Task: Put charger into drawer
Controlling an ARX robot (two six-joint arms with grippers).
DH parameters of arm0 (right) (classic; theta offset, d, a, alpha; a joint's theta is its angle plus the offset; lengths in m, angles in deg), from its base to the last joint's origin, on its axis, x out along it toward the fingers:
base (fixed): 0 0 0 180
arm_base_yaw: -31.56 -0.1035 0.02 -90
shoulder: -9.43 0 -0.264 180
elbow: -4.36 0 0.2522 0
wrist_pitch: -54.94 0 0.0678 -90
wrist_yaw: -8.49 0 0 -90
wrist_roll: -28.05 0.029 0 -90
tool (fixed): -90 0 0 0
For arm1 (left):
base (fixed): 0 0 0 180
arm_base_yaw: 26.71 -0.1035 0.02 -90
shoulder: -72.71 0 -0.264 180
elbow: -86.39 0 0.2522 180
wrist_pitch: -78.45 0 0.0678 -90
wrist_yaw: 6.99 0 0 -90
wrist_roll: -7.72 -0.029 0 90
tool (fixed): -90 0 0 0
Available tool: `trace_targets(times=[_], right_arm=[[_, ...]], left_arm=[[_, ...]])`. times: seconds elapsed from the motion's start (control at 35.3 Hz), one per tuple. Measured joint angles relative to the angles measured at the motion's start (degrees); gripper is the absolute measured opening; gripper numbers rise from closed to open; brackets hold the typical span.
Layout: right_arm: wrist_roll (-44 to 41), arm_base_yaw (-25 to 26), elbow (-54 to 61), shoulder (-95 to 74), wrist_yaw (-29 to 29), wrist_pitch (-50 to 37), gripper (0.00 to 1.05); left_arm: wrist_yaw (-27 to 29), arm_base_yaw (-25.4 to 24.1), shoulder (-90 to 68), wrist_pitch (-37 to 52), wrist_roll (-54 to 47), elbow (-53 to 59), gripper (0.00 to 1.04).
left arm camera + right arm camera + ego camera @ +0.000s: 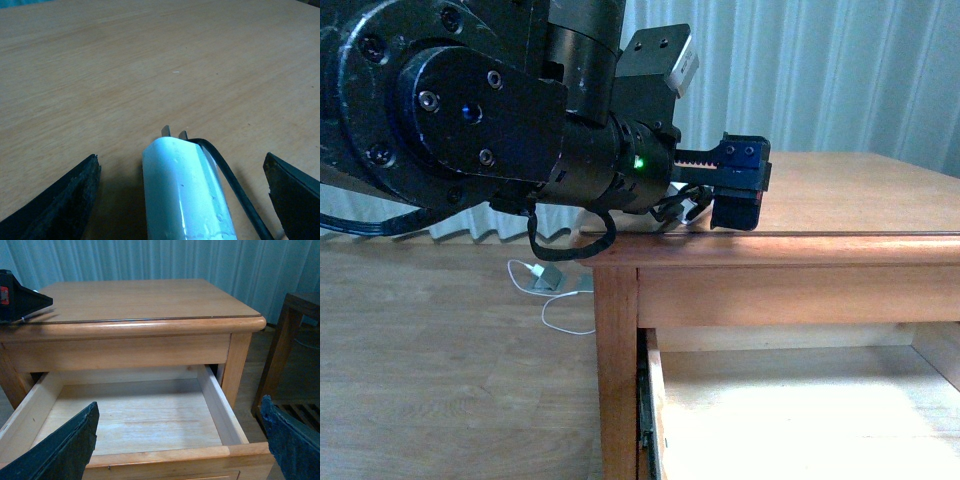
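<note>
The charger (pixel 182 192), a white plug block with metal prongs and a black cable (pixel 235 187) along one side, lies on the cabinet top (pixel 150 65). My left gripper (pixel 181 159) is open around it, one finger on each side, neither touching. In the front view that gripper (pixel 735 190) sits low over the top's left front corner, and the charger is mostly hidden under it. The drawer (pixel 217 405) is pulled out and its pale wood inside holds nothing. My right gripper (pixel 180 404) hovers open above the drawer's front rim, holding nothing.
On the floor left of the cabinet lies a white plug with a thin white cable and a grey block (pixel 548 277). A dark wooden stand (pixel 292 335) is right of the cabinet. Curtains hang behind. The left arm's bulk (pixel 470 110) fills the front view's upper left.
</note>
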Motion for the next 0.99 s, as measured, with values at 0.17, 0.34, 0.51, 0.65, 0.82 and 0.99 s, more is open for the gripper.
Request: trace_targets(times=[0.17, 0.34, 0.51, 0.65, 0.82, 0.99], right_arm=[[0.00, 0.00, 0.00, 0.00, -0.02, 0.00, 0.96], [0.00, 0.00, 0.00, 0.00, -0.02, 0.00, 0.96], [0.00, 0.00, 0.00, 0.00, -0.02, 0.00, 0.96], [0.00, 0.00, 0.00, 0.00, -0.02, 0.00, 0.96], [-0.02, 0.00, 0.00, 0.00, 0.00, 0.00, 0.96], [0.00, 0.00, 0.00, 0.00, -0.02, 0.00, 0.96]], left_arm=[[0.11, 0.24, -1.05, -0.33, -0.42, -0.85, 0.97], [-0.35, 0.46, -1.16, -1.60, -0.39, -1.05, 0.72], [-0.55, 0.57, -1.16, -1.73, -0.39, -1.05, 0.48], [-0.83, 0.20, -0.52, -1.11, -0.33, -0.39, 0.41], [-2.62, 0.04, 2.16, 1.14, 0.98, 2.62, 0.41], [-5.86, 0.24, 6.75, 2.82, 2.19, 6.08, 0.41]])
